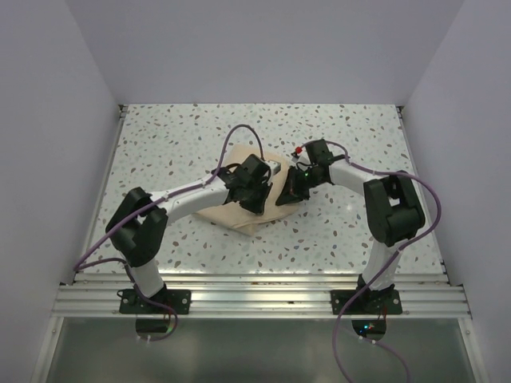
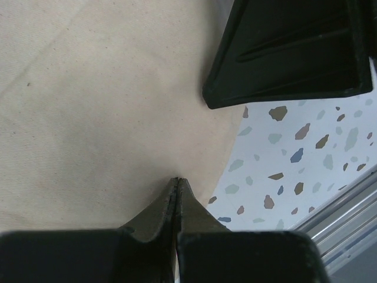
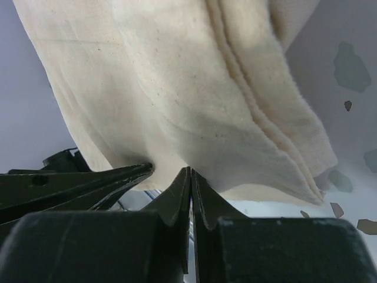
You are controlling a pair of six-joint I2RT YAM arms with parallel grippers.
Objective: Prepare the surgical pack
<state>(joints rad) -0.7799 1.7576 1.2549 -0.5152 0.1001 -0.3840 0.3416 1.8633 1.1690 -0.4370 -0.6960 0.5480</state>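
- Wrap sheet (image 1: 226, 214) lies bunched near the middle of the worktop (image 1: 176, 144), well in from every edge; both arms reach in over it; the tray is not clearly visible, so I take it to be under the cloth or under the arms.
- Left gripper (image 1: 254, 191): jaws closed tip to tip, tips down on the tan cloth close to its curved edge; the wrist view does not show whether a pinch of fabric is caught between them.
- Right gripper (image 1: 292, 190): jaws closed on the sheet, just beside the left gripper; in its wrist view the cloth stands up off the worktop and its folds run down into the tips; stitched hem (image 3: 253, 112) in plain sight.
- Handling, judged: woven cloth, light, limp, no stiffness of its own; it drapes and creases wherever it is lifted; not fragile; matt, so unlikely to slip out of a firm pinch.
- Where to hold, judged: at the hem or a corner, where the doubled fabric gives more to bite on; a mid-panel pinch takes one thin layer and may pull free.
- Risk, judged: dragging the cloth could shift whatever sits beneath it; two grips set this close lift only a peak, not a flap.
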